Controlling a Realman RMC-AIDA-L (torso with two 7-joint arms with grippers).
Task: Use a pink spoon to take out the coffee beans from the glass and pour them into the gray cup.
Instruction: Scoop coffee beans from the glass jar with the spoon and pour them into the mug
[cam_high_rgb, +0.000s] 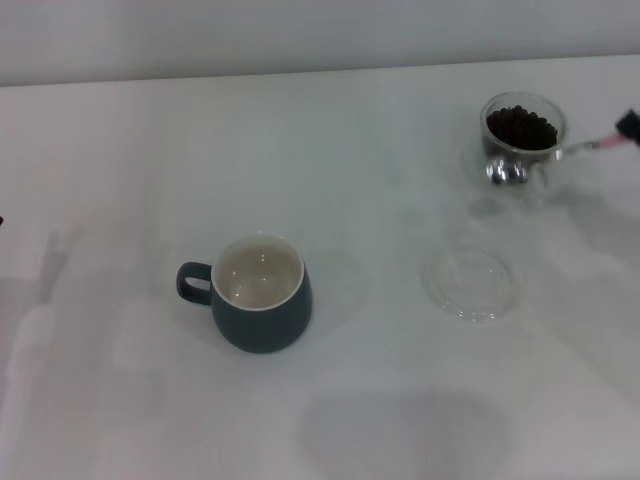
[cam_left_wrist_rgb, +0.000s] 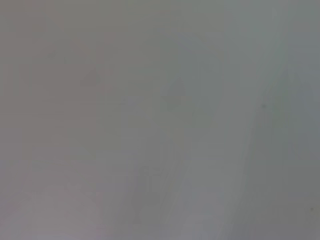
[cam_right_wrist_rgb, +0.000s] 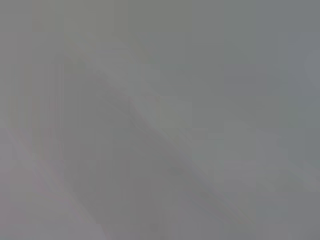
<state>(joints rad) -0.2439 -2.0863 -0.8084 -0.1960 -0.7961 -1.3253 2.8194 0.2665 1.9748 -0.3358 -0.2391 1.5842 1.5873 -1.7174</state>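
Observation:
The glass (cam_high_rgb: 522, 128) stands at the far right of the white table and is filled with dark coffee beans (cam_high_rgb: 521, 126). The pink spoon (cam_high_rgb: 598, 146) is held up just beside it in my right gripper, its metal bowl at the glass's near side and its pink handle pointing right. At the right edge of the head view, only a dark tip of my right gripper (cam_high_rgb: 628, 123) shows, right at the handle's end. The gray cup (cam_high_rgb: 261, 294) stands upright left of centre with its handle to the left and its cream inside bare. Both wrist views show only plain grey.
A flat clear glass dish (cam_high_rgb: 470, 284) lies on the table (cam_high_rgb: 350, 150) between the cup and the glass, nearer the front. The table's far edge runs along the top of the head view.

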